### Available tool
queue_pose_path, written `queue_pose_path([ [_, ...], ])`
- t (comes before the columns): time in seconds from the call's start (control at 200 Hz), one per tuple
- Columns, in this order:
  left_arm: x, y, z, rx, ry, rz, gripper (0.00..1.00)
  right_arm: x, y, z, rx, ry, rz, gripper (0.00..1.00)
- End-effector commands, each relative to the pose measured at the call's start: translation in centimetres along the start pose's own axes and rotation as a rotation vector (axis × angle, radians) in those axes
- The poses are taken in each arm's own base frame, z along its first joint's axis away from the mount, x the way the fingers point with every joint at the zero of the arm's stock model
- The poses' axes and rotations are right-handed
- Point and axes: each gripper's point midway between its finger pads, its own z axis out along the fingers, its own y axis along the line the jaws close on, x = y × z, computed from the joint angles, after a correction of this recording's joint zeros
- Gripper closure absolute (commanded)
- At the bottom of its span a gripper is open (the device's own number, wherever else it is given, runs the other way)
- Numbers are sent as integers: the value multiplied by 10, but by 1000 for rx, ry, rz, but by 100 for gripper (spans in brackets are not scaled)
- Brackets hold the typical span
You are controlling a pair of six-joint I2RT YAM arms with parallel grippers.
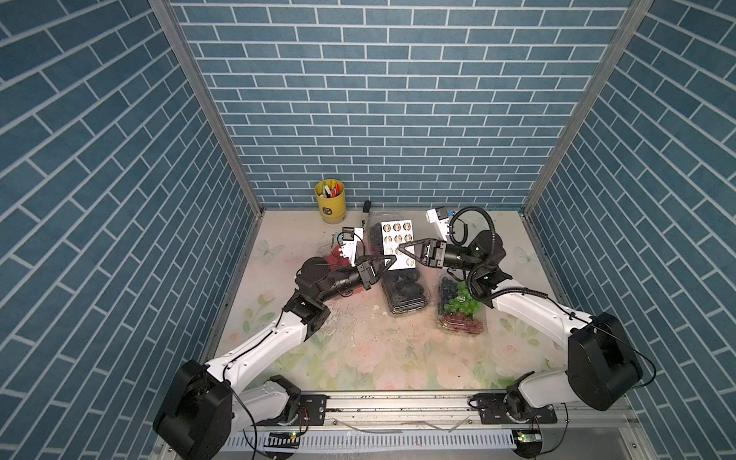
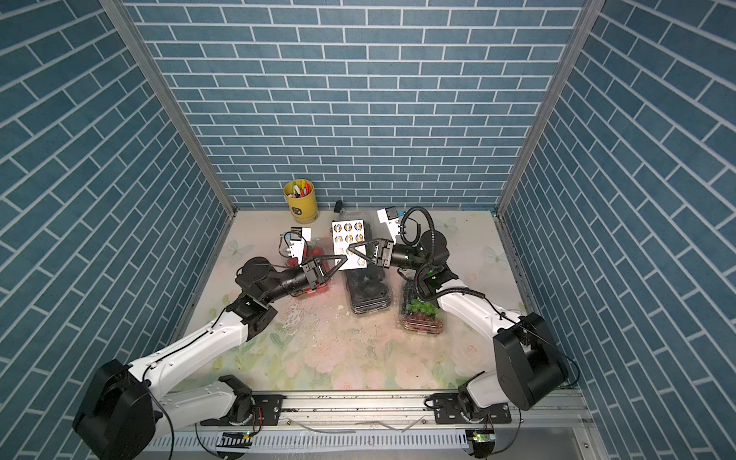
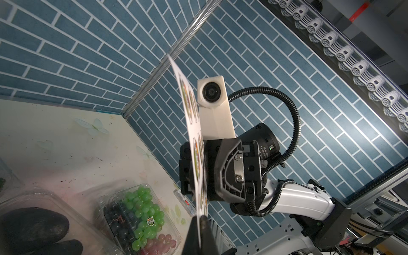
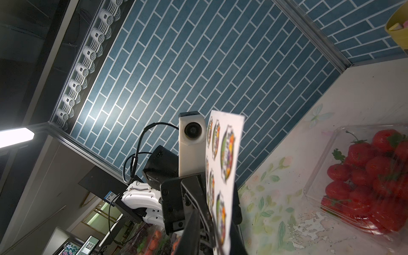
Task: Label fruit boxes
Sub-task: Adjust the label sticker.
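Observation:
A white sticker sheet point(image 1: 396, 239) point(image 2: 350, 235) hangs in the air over the back boxes. My left gripper point(image 1: 394, 259) point(image 3: 199, 217) is shut on its near corner. My right gripper point(image 1: 399, 250) point(image 4: 215, 218) straddles the sheet's edge from the right, jaws slightly apart. Strawberry box point(image 1: 332, 261) point(image 4: 364, 172) lies partly under my left arm. The dark grape box point(image 1: 374, 235) sits beneath the sheet. The black fruit box point(image 1: 406, 292) point(image 3: 33, 227) is in the middle. The mixed grape box point(image 1: 462, 310) point(image 3: 141, 209), on the right, has a round sticker point(image 3: 150, 221).
A yellow pen cup point(image 1: 330, 199) stands at the back wall, with a black marker point(image 1: 365, 213) lying beside it. The floral table point(image 1: 358, 350) is walled by blue brick panels on three sides. Both arms reach in from the front rail.

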Motion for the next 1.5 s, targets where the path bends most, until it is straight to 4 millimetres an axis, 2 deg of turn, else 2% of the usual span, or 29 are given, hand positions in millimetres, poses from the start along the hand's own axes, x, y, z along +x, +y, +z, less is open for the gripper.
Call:
queue_pose_path([
  [0.0,-13,-15,-1,34,-32,40,100,6,0,1,-14,23,1,82],
  [0.195,-12,-13,-1,31,-30,38,100,5,2,0,-14,19,-4,88],
  [0.315,-12,-13,-1,32,-30,37,100,3,3,0,-12,13,-8,100],
  [0.435,-12,-13,-1,31,-28,39,100,3,5,0,-12,9,-10,100],
  [0.51,-12,-12,-1,24,-29,44,90,3,8,-1,-21,7,-16,100],
  [0.775,-10,-3,0,-11,-26,53,83,1,23,-3,-68,-2,-34,100],
  [0.96,-10,-1,0,-19,-30,51,83,3,26,-1,-100,4,-29,100],
  [1.055,-11,-1,0,-18,-32,51,87,5,23,1,-102,12,-17,100],
  [1.095,-19,-11,2,1,-46,66,92,7,23,2,-104,17,-16,100],
  [1.235,-22,-14,2,8,-52,73,98,9,18,4,-101,25,-3,100],
  [1.495,-22,-17,-1,23,-62,83,99,9,10,7,-85,23,18,100],
])
